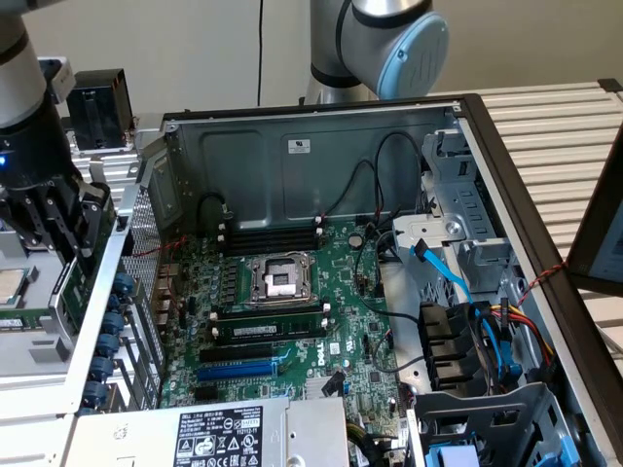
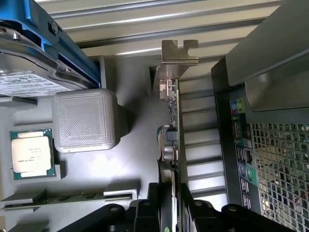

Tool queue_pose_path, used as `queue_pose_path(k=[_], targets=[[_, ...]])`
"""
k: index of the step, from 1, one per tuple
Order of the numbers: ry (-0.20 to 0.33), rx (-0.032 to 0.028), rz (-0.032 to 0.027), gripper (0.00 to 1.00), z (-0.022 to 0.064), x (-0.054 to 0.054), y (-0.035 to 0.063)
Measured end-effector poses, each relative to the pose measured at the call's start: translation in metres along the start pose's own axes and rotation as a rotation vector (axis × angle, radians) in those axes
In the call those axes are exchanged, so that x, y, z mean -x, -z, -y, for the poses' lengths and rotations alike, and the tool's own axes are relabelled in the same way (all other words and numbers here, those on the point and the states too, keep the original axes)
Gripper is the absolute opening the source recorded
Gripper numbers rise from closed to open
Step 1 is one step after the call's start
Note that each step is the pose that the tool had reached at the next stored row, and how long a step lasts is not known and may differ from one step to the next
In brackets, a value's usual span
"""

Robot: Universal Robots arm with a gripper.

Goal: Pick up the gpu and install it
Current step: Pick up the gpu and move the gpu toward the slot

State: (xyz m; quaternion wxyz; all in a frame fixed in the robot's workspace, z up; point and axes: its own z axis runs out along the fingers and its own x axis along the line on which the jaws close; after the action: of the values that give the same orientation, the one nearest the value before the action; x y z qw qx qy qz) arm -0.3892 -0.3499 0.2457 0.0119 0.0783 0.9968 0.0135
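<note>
The gpu (image 2: 175,130) is seen edge-on in the wrist view, a thin green board with its metal end bracket (image 2: 179,53) at the far end. My gripper (image 2: 174,213) is shut on it, with a black finger (image 2: 145,212) on either side of the card. In the exterior view the gripper (image 1: 58,229) hangs outside the computer case, at that view's left, above the parts tray. The card's green board shows below the fingers. The green motherboard (image 1: 321,292) lies open inside the case, with a blue slot (image 1: 238,370) near its front.
The case's perforated rear panel (image 2: 270,145) stands close beside the card. On the tray lie a CPU (image 2: 31,152), a white printed block (image 2: 84,121), a hard drive (image 2: 29,72) and a RAM stick (image 2: 72,197). The power supply (image 1: 224,438) and cables (image 1: 487,321) crowd the case.
</note>
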Motion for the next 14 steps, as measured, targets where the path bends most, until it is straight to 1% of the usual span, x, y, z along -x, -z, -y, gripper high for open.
queue_pose_path(k=[3,11,12,14], targets=[[0.000,-0.0037,-0.0028,0.29,-0.0002,0.0004,-0.0001],[0.000,-0.0038,-0.0033,0.29,-0.0004,0.0009,-0.0001],[0.000,-0.0038,-0.0033,0.27,-0.0004,0.0009,-0.0002],[0.000,-0.0038,-0.0032,0.27,-0.0004,0.0009,-0.0002]])
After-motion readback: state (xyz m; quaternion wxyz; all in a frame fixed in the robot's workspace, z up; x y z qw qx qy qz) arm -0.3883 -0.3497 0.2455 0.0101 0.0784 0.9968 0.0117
